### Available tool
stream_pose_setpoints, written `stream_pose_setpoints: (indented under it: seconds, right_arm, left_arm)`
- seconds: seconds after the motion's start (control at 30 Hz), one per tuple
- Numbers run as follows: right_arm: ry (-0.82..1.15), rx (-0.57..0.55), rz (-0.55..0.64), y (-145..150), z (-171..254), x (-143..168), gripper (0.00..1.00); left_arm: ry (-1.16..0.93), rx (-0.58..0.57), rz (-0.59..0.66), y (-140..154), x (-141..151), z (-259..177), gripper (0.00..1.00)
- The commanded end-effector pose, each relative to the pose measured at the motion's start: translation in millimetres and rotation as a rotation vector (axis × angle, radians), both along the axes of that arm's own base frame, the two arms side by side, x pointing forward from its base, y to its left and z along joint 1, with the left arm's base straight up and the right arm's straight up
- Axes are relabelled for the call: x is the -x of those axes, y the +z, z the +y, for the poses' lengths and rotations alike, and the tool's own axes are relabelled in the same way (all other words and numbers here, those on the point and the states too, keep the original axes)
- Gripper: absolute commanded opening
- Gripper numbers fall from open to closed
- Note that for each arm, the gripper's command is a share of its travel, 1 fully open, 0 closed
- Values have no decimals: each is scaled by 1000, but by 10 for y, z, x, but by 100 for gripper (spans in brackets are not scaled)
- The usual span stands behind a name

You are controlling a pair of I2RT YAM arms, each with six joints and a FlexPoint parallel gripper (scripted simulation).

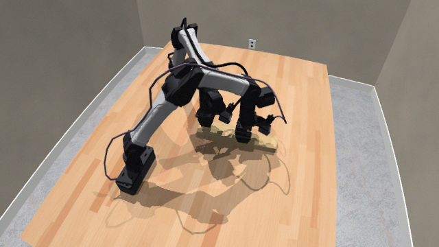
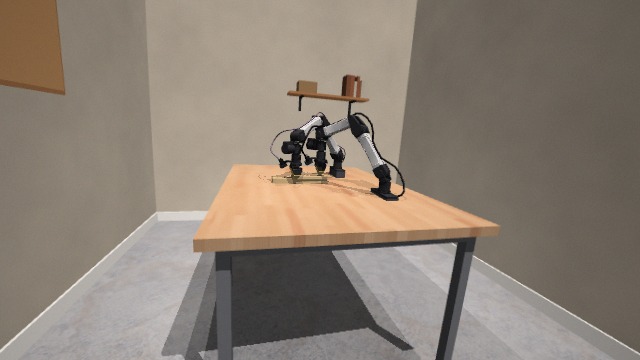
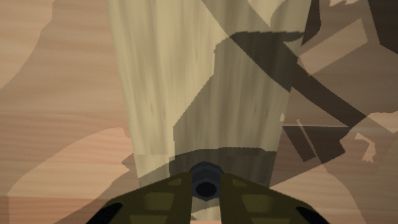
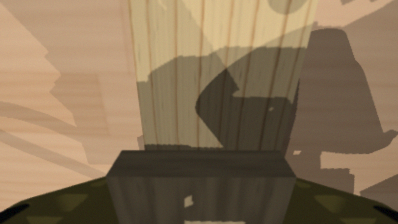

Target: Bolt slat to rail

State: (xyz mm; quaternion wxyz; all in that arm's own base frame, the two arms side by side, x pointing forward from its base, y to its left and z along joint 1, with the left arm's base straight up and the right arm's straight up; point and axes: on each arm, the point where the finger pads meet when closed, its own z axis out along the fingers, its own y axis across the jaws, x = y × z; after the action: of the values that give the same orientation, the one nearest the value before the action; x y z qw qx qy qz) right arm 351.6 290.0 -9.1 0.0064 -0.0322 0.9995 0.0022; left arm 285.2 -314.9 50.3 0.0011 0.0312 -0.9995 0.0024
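Note:
A pale wooden slat (image 3: 150,90) (image 4: 150,195) lies along the wooden rail (image 1: 269,143) (image 2: 279,179) (image 4: 170,110). My right gripper (image 4: 200,182) (image 1: 243,140) (image 2: 296,175) has its fingers against both sides of the slat near its end, low over the rail. A small dark hexagonal nut (image 3: 206,174) sits above the slat. My left gripper (image 3: 205,181) (image 1: 205,125) (image 2: 320,173) is shut on the nut, one fingertip on each side. A round dark opening shows in the nut's top. The bolt shaft, the slat's hole and any gap under the nut are hidden.
The rail lies on the wooden table (image 1: 309,192) (image 2: 320,215). Both arms reach over it from the same side, their grippers close together above it. Their cables hang nearby. Arm shadows darken much of the wood.

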Motion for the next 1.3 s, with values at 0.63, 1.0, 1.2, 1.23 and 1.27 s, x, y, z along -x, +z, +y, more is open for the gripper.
stream_pose_setpoints:
  seconds: [0.63,1.0,1.2,1.23,1.27]
  right_arm:
    - [-4,-11,-12,54,18,-24,67]
    - [-4,-11,-12,54,18,-24,67]
    - [-4,-11,-12,54,18,-24,67]
    - [-4,-11,-12,54,18,-24,67]
    - [-4,-11,-12,54,18,-24,67]
  left_arm:
    - [-891,-6,-1,-34,-28,-21,14]
    - [-1249,-8,5,-35,-20,-10,14]
    - [-1489,-7,8,-35,-18,-6,14]
    - [-1529,-7,8,-35,-18,-6,14]
    - [-1529,-7,8,-35,-18,-6,14]
